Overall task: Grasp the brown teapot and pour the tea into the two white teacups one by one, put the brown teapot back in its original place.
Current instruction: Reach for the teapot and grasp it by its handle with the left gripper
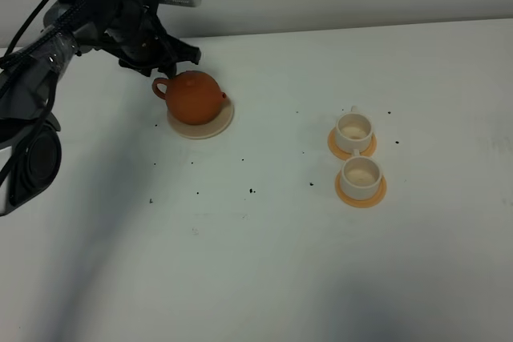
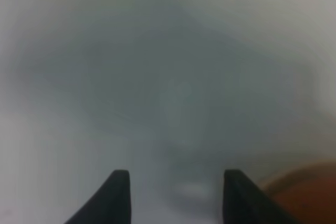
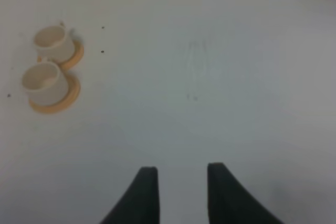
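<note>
Jaws apart, the left claw [image 2: 176,177] hovers beside the brown teapot [image 1: 194,95] on its saucer [image 1: 218,126], seemingly lining up a handle grasp.

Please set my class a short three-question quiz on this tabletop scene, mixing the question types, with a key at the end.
1. True or false: the brown teapot stands on the cream saucer.
2. Multiple choice: what does each of the two white teacups sit on? A) the bare table B) an orange coaster C) the cream saucer
3. Fill in the blank: the jaws of the left end effector are ____, with nothing between them.

Key: 1 true; 2 B; 3 open.
</note>
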